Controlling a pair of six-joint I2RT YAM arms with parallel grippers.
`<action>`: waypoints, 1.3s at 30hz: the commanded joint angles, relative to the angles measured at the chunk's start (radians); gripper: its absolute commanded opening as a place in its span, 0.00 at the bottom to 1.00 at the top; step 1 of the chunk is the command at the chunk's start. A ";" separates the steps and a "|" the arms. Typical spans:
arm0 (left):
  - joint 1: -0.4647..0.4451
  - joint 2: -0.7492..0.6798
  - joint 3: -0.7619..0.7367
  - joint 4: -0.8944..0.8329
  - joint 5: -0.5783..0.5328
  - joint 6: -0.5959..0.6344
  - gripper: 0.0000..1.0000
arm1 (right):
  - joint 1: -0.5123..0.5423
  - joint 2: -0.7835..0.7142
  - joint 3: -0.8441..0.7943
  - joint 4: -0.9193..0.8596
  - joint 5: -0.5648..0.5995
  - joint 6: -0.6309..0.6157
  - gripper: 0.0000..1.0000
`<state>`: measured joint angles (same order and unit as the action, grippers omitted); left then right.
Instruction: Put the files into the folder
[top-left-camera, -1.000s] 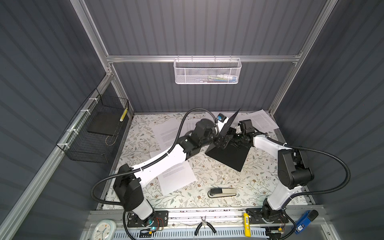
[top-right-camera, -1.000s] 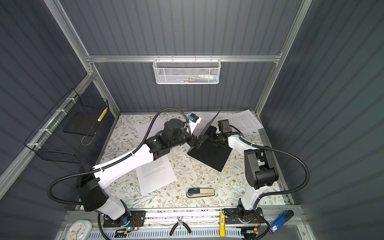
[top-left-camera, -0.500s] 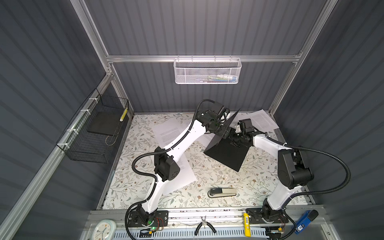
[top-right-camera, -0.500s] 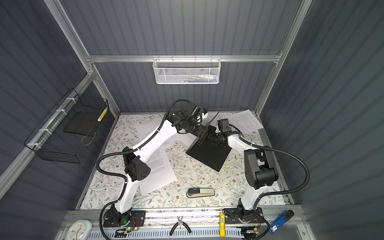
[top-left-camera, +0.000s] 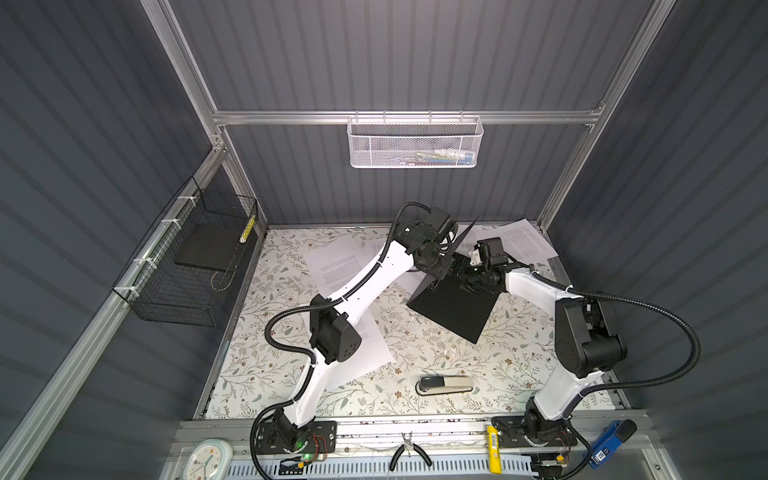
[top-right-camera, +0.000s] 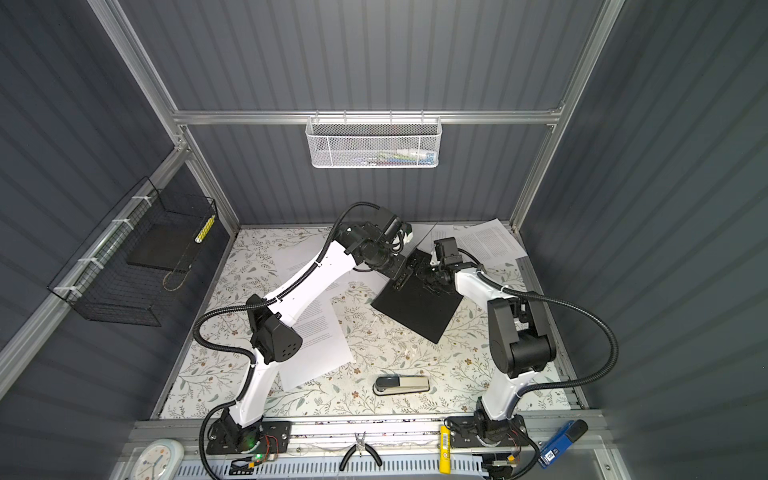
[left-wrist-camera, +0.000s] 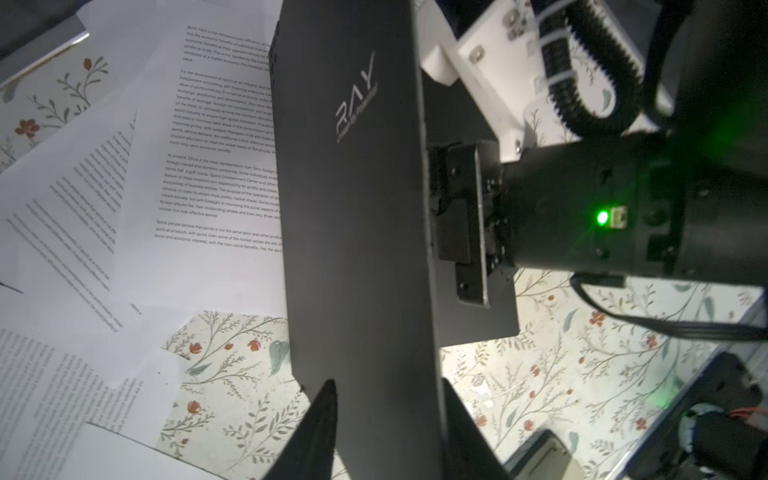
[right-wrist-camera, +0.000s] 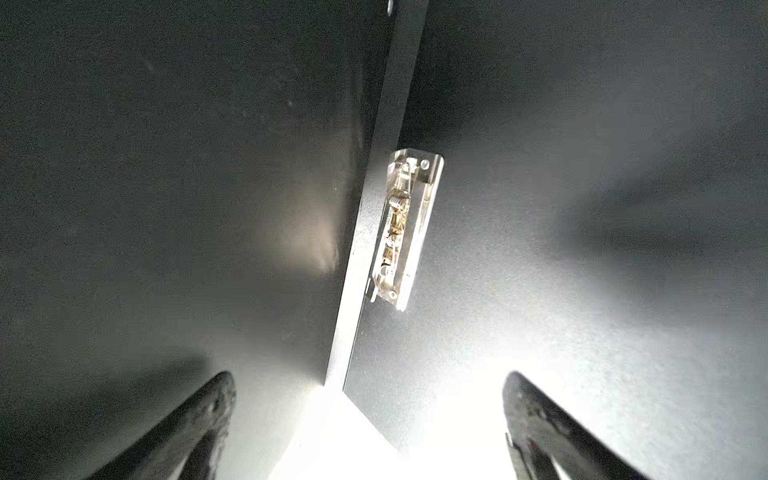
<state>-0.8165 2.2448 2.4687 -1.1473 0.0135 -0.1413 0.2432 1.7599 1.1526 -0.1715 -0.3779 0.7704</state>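
Stapler (top-left-camera: 444, 384) low centre. Loose file (top-left-camera: 370, 353) under left arm, lower-left of centre. Folder (top-left-camera: 453, 307) centre-right on mat (top-left-camera: 415, 345), cover (left-wrist-camera: 357, 208) raised steeply. Left gripper (left-wrist-camera: 390, 388) astride cover; pinching or not, cannot tell. Right gripper (right-wrist-camera: 368, 376) spread wide, facing inner clip (right-wrist-camera: 401, 232). More files (top-left-camera: 523, 241) upper right, upper centre of mat.

top views evenly lit, sharp; wrist views dim, white glare on the folder (right-wrist-camera: 582, 291).

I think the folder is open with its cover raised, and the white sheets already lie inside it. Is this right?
Not quite: the sheets lie spread on the table, not inside the folder. Both top views show this. The folder is open with its cover raised.
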 joint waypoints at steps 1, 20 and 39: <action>-0.004 -0.007 0.022 -0.015 -0.023 -0.018 0.26 | 0.008 0.011 0.028 -0.002 -0.010 -0.002 0.99; 0.080 -0.352 -0.220 0.107 -0.014 -0.294 0.00 | 0.028 -0.138 0.082 -0.173 0.072 -0.129 0.99; 0.274 -0.971 -1.298 0.563 0.174 -0.652 0.00 | 0.203 -0.019 0.073 -0.119 0.003 -0.123 0.96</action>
<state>-0.5461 1.3109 1.2343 -0.7185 0.0853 -0.7242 0.4202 1.7298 1.2251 -0.3023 -0.3275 0.6502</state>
